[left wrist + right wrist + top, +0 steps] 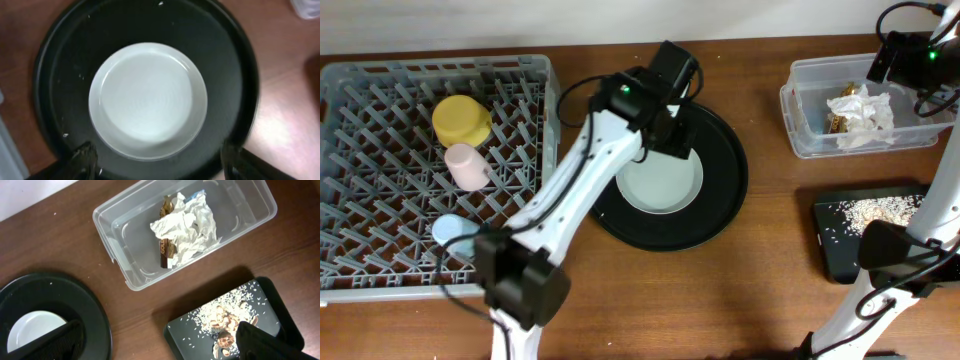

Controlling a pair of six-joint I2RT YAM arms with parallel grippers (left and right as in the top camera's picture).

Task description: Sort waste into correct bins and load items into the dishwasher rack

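- Dish (147, 100), round and grey-green, lies flat and right side up at the middle of the round black tray (225, 60). It sits directly under the left gripper (157, 145), and its near rim falls between the two fingertips.
- The left jaws are spread wide, both fingers well above the dish. Neither finger appears to touch the dish, and nothing is clasped between them.
- A few white specks dot the round black tray around the dish.
- The right gripper (159, 325) hangs above bare table (740, 290) with its jaws released to full spread and nothing between them.
- A clear tub (250, 215) stands just ahead of the right jaws. It holds the crumpled white napkin (187, 227), with the brown wrapper (165, 245) lying against the napkin.
- A flat black tray (280, 310) lies beside the right jaws, and one finger covers part of it in the wrist view. Rice (220, 312) is scattered over the tray, with brownish scraps among the grains.
- A grey rack (380, 230) sits well apart from both pairs of jaws, on the far side of the left arm from the round tray.
- Among its pegs are the yellow bowl (461, 120), upside down, and the pink cup (467, 165) just beside it. The blue cup (453, 232) is farther along, near the left arm's base.
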